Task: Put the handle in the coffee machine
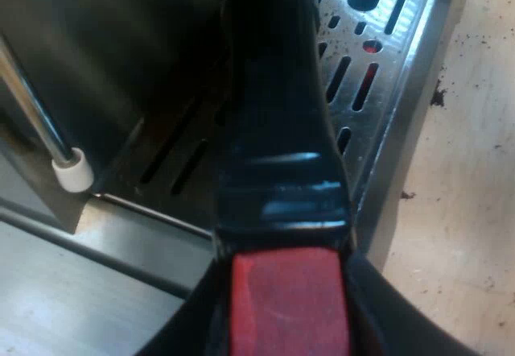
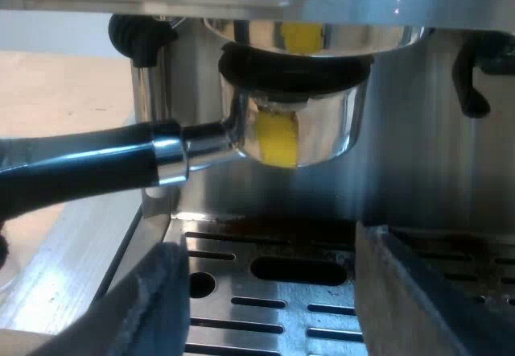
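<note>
Left gripper [image 1: 286,317] clamps the handle [image 1: 273,130] at its red end; hold the holder [image 2: 302,126] level, twist firmly. Right gripper [image 2: 282,291] gapes empty.

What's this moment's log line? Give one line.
holder at machine front | left gripper shut on handle | right gripper open over drip tray

Holder [image 2: 299,126] under the machine's brew head [image 2: 294,62], handle [image 2: 80,167] out over the drip tray [image 2: 265,304].

My right gripper [image 2: 272,247] has two broad, matte black jaws with blunt, slightly grainy tips; my left gripper [image 1: 290,324] has curved black jaws.
</note>
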